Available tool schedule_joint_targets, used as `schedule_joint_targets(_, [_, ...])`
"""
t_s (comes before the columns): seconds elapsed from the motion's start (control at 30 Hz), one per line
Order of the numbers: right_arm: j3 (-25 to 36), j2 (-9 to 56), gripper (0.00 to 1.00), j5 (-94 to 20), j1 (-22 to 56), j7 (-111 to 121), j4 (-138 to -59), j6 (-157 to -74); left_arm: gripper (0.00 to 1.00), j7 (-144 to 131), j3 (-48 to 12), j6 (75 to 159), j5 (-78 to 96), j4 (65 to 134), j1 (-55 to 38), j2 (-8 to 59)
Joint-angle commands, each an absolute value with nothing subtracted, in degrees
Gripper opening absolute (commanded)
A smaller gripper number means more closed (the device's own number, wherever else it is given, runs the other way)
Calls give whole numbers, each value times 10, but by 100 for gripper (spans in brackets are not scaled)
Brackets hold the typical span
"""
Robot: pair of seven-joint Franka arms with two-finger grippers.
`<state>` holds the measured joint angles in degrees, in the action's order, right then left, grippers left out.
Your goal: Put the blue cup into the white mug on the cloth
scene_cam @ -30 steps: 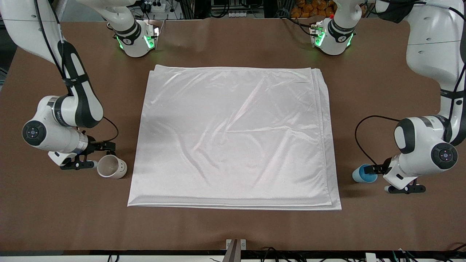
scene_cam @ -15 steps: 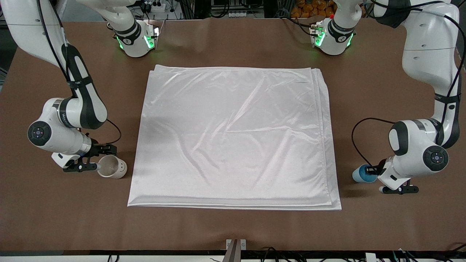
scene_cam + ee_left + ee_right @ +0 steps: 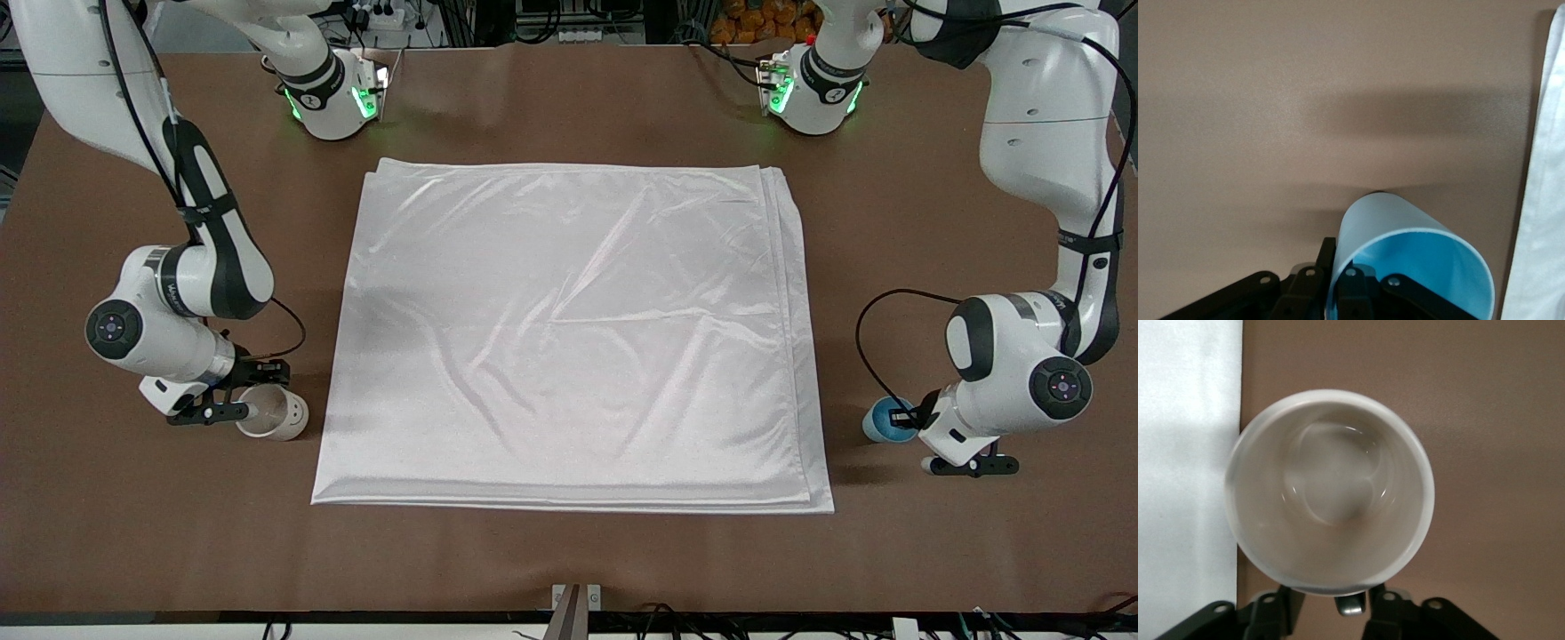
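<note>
The white mug (image 3: 277, 418) sits upright on the brown table beside the cloth (image 3: 569, 338), at the right arm's end. My right gripper (image 3: 252, 389) is at its rim. In the right wrist view I look straight into the mug (image 3: 1330, 492). Its small handle (image 3: 1351, 604) lies between my right gripper's (image 3: 1336, 610) open jaws, with a gap on one side. The blue cup (image 3: 885, 422) stands upright at the left arm's end. My left gripper (image 3: 907, 416) is shut on its rim. In the left wrist view one jaw of that gripper (image 3: 1338, 288) is inside the cup (image 3: 1405, 260) and one outside.
The folded cloth fills the middle of the table, and its edge shows in both wrist views (image 3: 1545, 200) (image 3: 1185, 453). The two arm bases (image 3: 333, 98) (image 3: 813, 93) stand at the table edge farthest from the camera.
Both arms have swung a little toward the cloth. The right gripper has closed in on the mug, which has shifted slightly toward the camera. The blue cup has barely moved.
</note>
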<state>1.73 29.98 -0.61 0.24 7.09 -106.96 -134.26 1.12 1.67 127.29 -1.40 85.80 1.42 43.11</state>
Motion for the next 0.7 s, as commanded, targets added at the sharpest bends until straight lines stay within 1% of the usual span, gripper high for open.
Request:
schedule_joint_targets(0.0, [18,308,20,-2,6,74,-1057,-1342,0,7,17,1276,-17,844,5,437])
schedule_joint_targets(0.13, [18,307,0,-3,9,74,-1056,-1341,0,6,16,1272,-16,844,3,430])
schedule_joint_targets(0.3, [18,301,0,-2,12,71,-1053,-1336,0,-3,14,1263,1,843,2,415])
schedule_joint_targets(0.47, [17,289,0,-3,20,68,-1049,-1329,0,-30,15,1231,10,843,-11,395])
schedule_joint_targets(0.67, [16,279,0,-3,42,55,-1003,-1255,0,-89,15,1211,11,843,-32,379])
